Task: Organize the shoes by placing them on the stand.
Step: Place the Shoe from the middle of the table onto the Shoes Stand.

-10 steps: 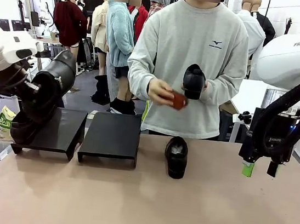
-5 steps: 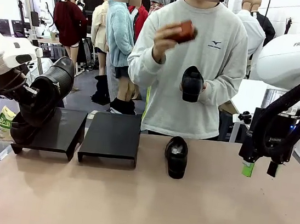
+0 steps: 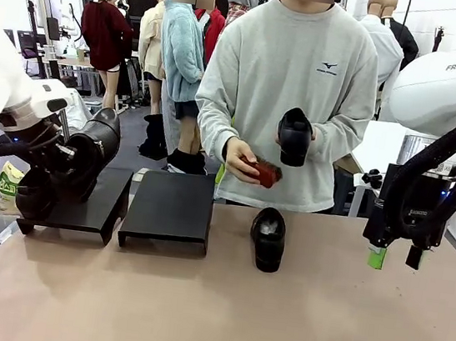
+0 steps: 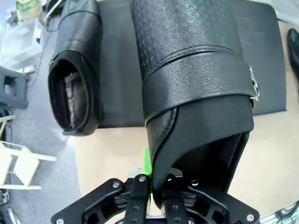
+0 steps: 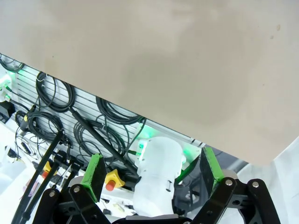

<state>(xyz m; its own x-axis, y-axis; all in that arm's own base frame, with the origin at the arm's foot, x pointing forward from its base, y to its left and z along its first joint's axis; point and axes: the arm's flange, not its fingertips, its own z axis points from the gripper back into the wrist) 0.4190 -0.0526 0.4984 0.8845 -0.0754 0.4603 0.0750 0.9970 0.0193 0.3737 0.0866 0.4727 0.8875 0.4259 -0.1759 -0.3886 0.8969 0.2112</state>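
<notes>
Now, left gripper [image 4: 150, 173]: shut tight on the heel rim of the held shoe [image 4: 191, 84].
Held shoe: tilted over the left stand [image 3: 98, 200], toe up and away from the gripper, long axis in line with it; whether its heel touches we cannot tell.
Placed shoe [image 3: 36, 193]: on the left stand's outer side, just beside the held shoe, roughly parallel.
Coming move: we judge a lowering, toe down, onto the bare strip beside it.
Right stand [image 3: 169, 205]: beside the left stand, nothing on top.
Table shoe [image 3: 268, 237]: on the table [image 3: 192, 317], toe toward us, heel toward the person [image 3: 292, 70], nearer the right gripper [image 3: 394, 260].
Person: holds a fourth shoe [image 3: 294, 135] and a red object [image 3: 266, 174].
Right gripper: jaws wide, holding nothing, well apart from the table shoe.
Views: the left wrist view gives us the pinch at the heel; the front view the tilt; the right wrist view green pads [image 5: 95, 175] apart above the table edge.
</notes>
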